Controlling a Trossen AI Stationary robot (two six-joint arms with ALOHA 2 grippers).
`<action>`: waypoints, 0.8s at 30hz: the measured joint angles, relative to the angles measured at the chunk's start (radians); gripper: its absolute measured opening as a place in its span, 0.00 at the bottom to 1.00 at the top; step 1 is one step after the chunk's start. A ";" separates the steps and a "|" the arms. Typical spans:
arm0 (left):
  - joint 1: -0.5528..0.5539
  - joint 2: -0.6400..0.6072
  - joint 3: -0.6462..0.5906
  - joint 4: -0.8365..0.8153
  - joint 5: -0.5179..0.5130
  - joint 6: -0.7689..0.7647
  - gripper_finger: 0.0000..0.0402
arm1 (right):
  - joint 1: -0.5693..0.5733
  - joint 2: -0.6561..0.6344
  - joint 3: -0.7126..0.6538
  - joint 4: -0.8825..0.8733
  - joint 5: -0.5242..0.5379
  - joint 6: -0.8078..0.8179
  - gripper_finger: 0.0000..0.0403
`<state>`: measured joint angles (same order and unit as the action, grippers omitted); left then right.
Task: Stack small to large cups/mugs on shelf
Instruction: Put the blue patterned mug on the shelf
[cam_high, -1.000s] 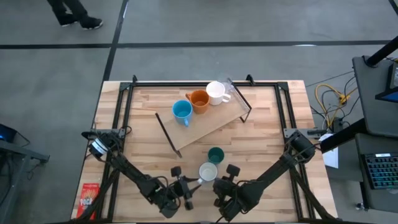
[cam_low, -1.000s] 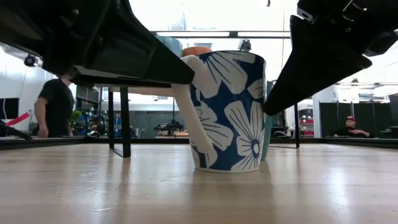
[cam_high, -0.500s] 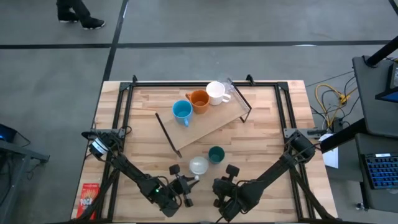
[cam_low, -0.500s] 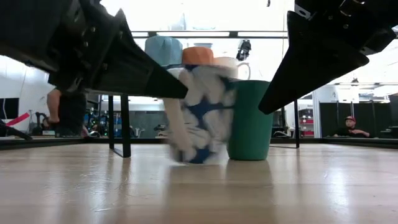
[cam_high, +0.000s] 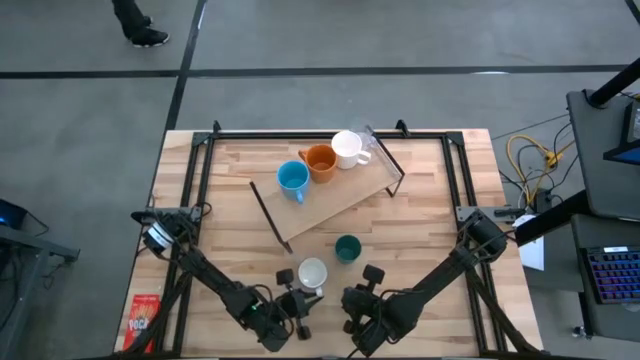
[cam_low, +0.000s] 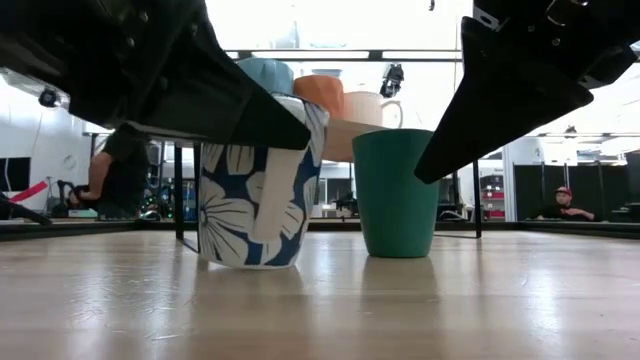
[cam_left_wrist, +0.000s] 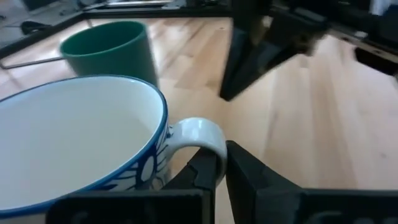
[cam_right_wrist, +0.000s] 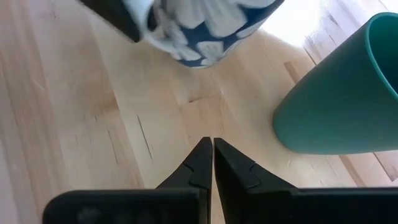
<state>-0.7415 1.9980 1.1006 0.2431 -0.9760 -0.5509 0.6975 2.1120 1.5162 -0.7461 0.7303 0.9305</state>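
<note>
A blue-and-white flowered mug (cam_high: 312, 272) with a white inside is near the table's front middle; it also shows in the low view (cam_low: 255, 190). My left gripper (cam_high: 302, 293) is shut on its handle. A dark teal mug (cam_high: 347, 248) stands on its base on the table just behind and to the right. My right gripper (cam_high: 368, 273) is shut and empty, hovering right of the flowered mug. Light blue (cam_high: 292, 178), orange (cam_high: 320, 161) and white (cam_high: 347, 149) mugs stand in a row on the slanting wooden shelf (cam_high: 340, 198). My left gripper pinches the flowered mug's white handle (cam_left_wrist: 200, 133) between its two fingers, at the loop's outer side. The fingers (cam_left_wrist: 249, 177) come nearly level from the table's left side. The mug leans a little, mouth up. I cannot tell whether its base (cam_low: 245, 262) touches the table.
A clear glass (cam_high: 367, 142) stands at the shelf's far right end. A red packet (cam_high: 143, 320) lies at the near left corner. Black frame rails run along the table's edges. A person (cam_low: 118, 172) shows in the room beyond the table.
My left gripper has carried the flowered mug toward the table's left edge, away from my right gripper. The mug has turned about and tipped on the way, and the teal mug behind it is uncovered in the low view.
</note>
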 joint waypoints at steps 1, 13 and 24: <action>-0.004 0.000 0.006 -0.001 0.008 0.009 0.00 | 0.000 0.000 0.000 0.000 0.000 0.000 0.02; -0.089 0.001 0.093 0.008 0.107 0.147 0.00 | 0.002 0.000 -0.001 0.000 0.000 0.000 0.02; -0.103 -0.010 0.091 0.005 0.102 0.193 0.01 | 0.002 0.000 -0.001 0.000 0.001 0.000 0.02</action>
<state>-0.8444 1.9878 1.1917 0.2483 -0.8743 -0.3578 0.6998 2.1124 1.5154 -0.7456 0.7311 0.9306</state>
